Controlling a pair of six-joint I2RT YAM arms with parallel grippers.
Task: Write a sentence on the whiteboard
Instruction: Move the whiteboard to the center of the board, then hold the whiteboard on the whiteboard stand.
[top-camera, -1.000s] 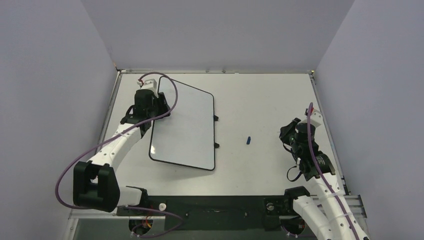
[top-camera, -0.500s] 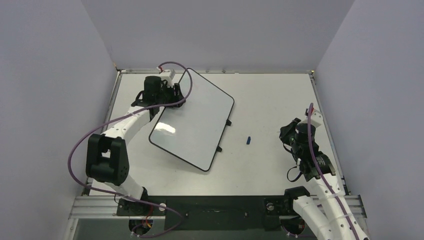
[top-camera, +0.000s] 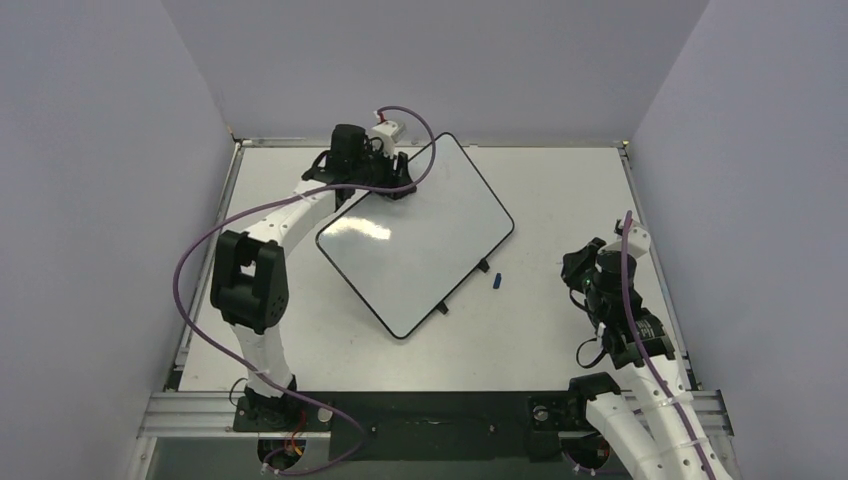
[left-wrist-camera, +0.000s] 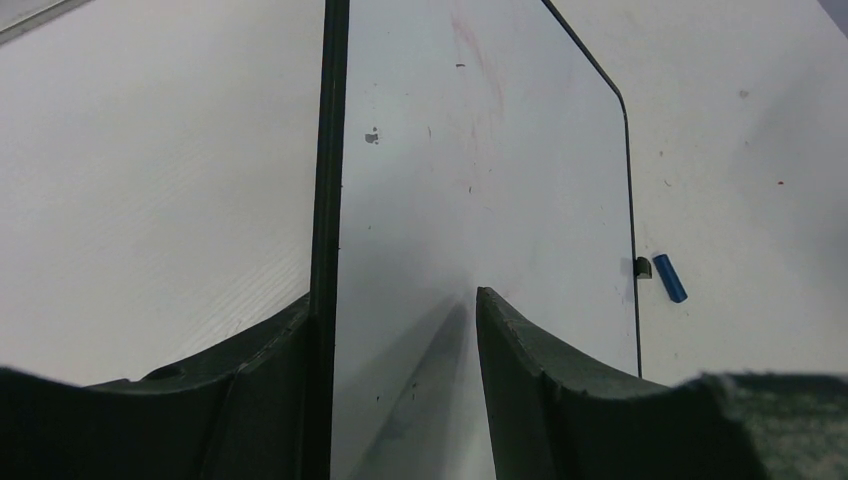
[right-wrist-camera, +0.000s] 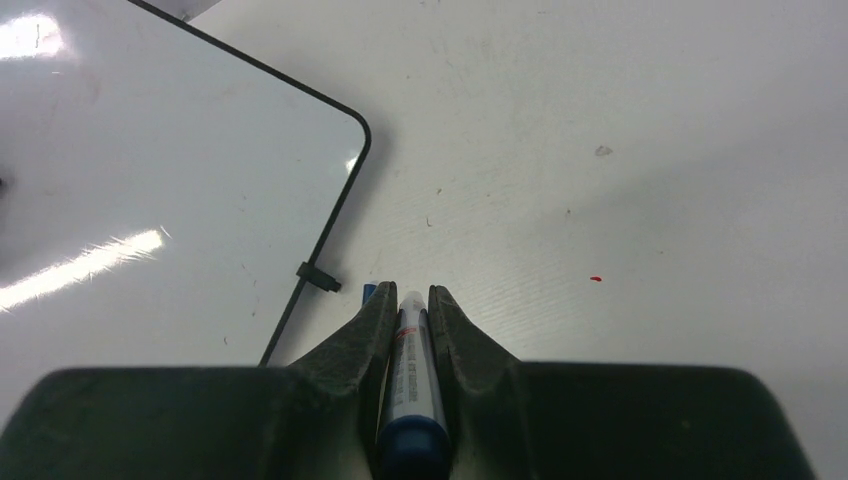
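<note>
The whiteboard (top-camera: 420, 235) lies slanted at the back left of the table (top-camera: 560, 180). It is a big white board with a thin black rim. No sentence is in view on its face (left-wrist-camera: 480, 150), which bears only faint smears. My left gripper (top-camera: 385, 170) is part open around its far left edge: one finger sits behind the rim and the other on the white face (left-wrist-camera: 392, 296). My right gripper (top-camera: 588, 263) hovers at the right, clear of the board. It is shut (right-wrist-camera: 411, 292) on a white marker with a blue end (right-wrist-camera: 410, 370), pointing towards the board's corner (right-wrist-camera: 150, 180).
A small blue cap (top-camera: 496, 281) lies on the table just off the board's right rim and its black foot (left-wrist-camera: 644, 267). It also shows as the blue cap (left-wrist-camera: 670, 278) from the left wrist. Grey walls close in on three sides.
My left arm has swung the whiteboard towards the back and right, turning it clockwise so its right edge now reaches the blue cap. The right arm has barely moved.
</note>
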